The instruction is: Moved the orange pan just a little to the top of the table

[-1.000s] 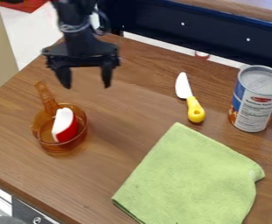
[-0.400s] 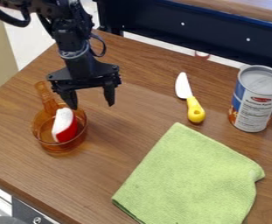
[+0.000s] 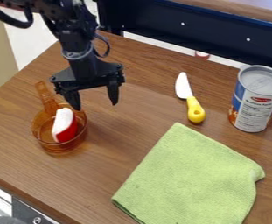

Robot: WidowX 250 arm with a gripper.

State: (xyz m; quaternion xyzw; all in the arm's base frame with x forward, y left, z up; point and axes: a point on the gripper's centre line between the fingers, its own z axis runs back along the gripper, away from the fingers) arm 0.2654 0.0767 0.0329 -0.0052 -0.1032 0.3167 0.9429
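Hanging over the left part of the table (image 3: 21, 135) in the camera view, the gripper (image 3: 95, 106) is all matte black and angular, with its two fingers spread well apart and nothing between them. One fingertip shows right by the pan's rim, though I can't tell how high up it is.

The pan (image 3: 56, 149) sits near the table's left edge, just below and left of the gripper. It's see-through orange, kinda glassy looking, with a round bowl, straight-ish sides and a stubby flat handle (image 3: 45, 96) pointing up toward the table's far left edge. Inside is a chunky wedge (image 3: 64, 126), smooth, white on one side and glossy red on the other.

Table's brown with streaky wood grain. Around the middle there's a knife (image 3: 187, 97) with a smooth white blade and a rounded yellow grip. Over on the right, a can (image 3: 256, 98) stands upright, ridged metal lid and a paper-looking label. Down front lies a green cloth (image 3: 190, 175), fuzzy and nubbly, spread pretty flat with one corner bunched up.
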